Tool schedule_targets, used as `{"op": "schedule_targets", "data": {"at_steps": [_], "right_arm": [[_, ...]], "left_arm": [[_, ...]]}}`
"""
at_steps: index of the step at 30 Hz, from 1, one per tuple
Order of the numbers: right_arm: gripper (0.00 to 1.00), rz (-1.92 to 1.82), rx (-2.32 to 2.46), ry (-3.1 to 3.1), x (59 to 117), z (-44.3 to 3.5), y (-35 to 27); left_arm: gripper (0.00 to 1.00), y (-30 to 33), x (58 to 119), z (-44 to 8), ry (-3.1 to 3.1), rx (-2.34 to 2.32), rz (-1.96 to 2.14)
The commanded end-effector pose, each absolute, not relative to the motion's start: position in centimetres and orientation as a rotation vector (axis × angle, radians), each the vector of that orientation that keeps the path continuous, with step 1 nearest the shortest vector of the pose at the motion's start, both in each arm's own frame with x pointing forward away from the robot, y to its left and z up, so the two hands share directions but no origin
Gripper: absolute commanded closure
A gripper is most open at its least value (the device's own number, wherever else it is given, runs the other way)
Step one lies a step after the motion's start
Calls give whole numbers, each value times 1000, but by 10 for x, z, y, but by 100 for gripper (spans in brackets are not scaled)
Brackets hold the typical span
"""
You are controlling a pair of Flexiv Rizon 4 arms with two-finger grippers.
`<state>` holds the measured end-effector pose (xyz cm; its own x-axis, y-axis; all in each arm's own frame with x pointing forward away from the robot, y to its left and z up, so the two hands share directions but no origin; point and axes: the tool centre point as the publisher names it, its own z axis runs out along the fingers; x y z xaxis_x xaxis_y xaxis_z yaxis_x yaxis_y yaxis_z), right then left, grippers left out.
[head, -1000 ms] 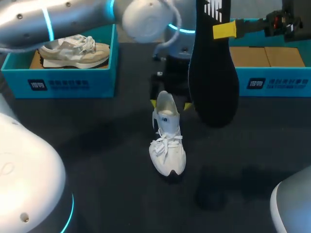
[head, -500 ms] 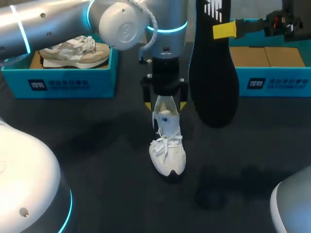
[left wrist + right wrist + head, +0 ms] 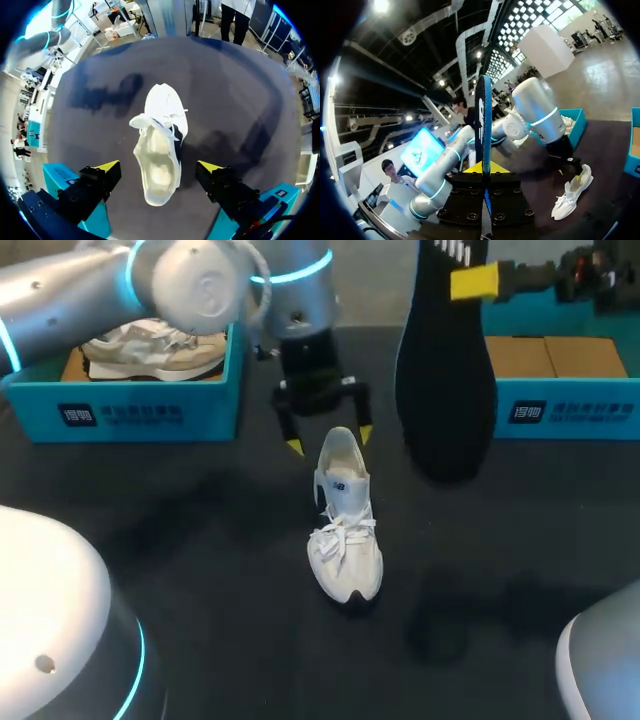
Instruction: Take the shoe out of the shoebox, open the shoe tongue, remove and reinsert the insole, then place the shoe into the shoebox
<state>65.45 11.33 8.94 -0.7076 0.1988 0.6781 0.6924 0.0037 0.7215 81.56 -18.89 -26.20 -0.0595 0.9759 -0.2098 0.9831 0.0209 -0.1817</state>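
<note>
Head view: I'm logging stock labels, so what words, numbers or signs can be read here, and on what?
Left shoebox, front wall: white printed label, too blurred to read.
Right shoebox, front wall: matching white label, too blurred to read.
White shoe, tongue: small dark mark, too small to read.
Black insole, upper end: white mark, no legible letters.

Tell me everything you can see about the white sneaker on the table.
The white sneaker is a low lace-up with white laces, a raised tongue bearing a small dark mark, and what looks like a fabric upper. It stands upright on the dark table, toe toward the robot, its opening wide and pale inside. The open left pincer flanks the heel, tips apart from it.
</note>
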Motion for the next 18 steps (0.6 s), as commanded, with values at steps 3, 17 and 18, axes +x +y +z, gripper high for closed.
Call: {"op": "schedule_targets", "data": {"at_steps": [3,17,18], "right_arm": [[100,-1757,-979,-1796,674,89,102],[100,-1609,-1058,-1675,731,71,85],[100,-1598,-1061,-1675,734,69,85]], "left_arm": [[0,-164,805,-236,1983,1926,-776],[0,-161,800,-178,1648,1767,-1036],[0,-163,800,-176,1632,1769,-1046]]}}
